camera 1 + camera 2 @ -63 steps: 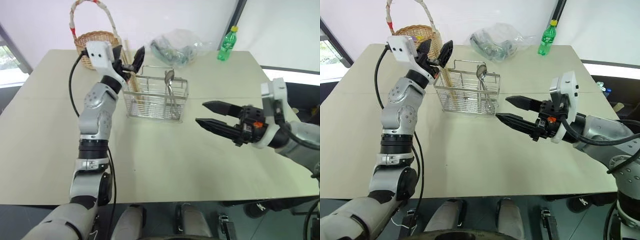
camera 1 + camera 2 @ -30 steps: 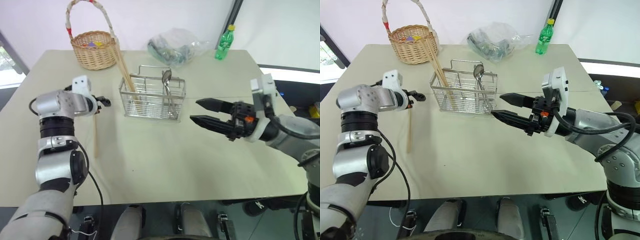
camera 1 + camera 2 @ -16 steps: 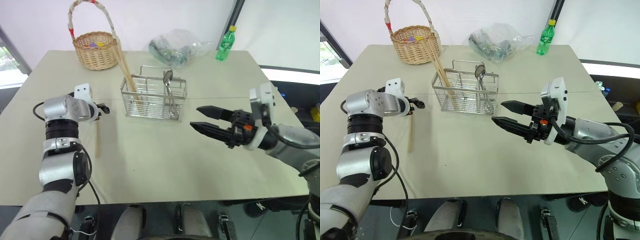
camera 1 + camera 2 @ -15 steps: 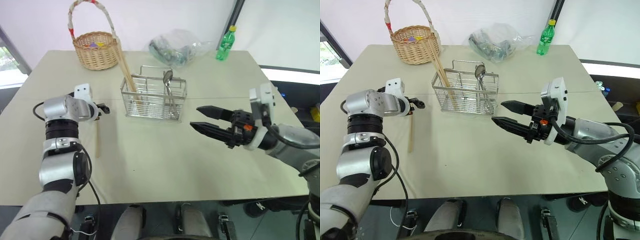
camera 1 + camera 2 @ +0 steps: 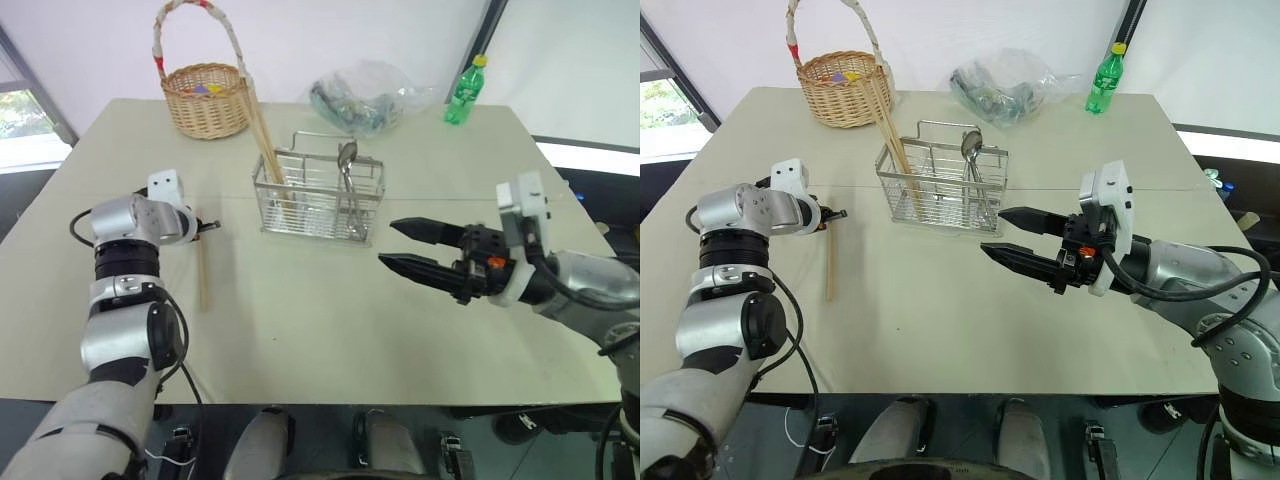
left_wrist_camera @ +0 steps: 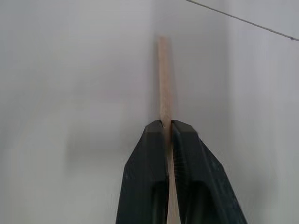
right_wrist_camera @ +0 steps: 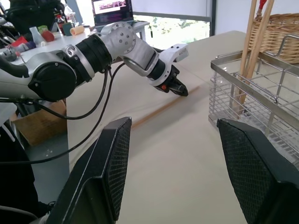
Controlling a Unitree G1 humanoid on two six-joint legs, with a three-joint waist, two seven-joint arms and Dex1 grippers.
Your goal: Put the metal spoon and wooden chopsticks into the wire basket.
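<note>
- Two of the wooden chopsticks (image 5: pixel 268 140) stand slanted in the left end compartment of the wire basket (image 5: pixel 318 197), tips leaning up toward the wicker basket (image 5: pixel 208 98); a third chopstick (image 5: pixel 201 271) lies flat on the desk (image 5: pixel 300 330), near its left edge, well apart from the rack
- We see the metal spoon (image 5: pixel 349 172) upright inside the wire basket, bowl up, in a compartment toward its right end; the rack itself sits a little behind the desk's middle
- Our left gripper (image 5: pixel 207 226) is low over the far end of the lying chopstick; in the left wrist view its black fingers (image 6: pixel 152 168) are pinched together on that stick, the wood running out between them across the desk top
- Our right gripper (image 5: pixel 412 250) hangs above the desk to the right of the rack, pointing left; its two fingers stand partly apart with nothing between them
- We note the wicker basket at the far left corner of the desk; a crumpled clear plastic bag (image 5: pixel 370 92) along the far edge; a green bottle (image 5: pixel 463 92) at the far right corner
</note>
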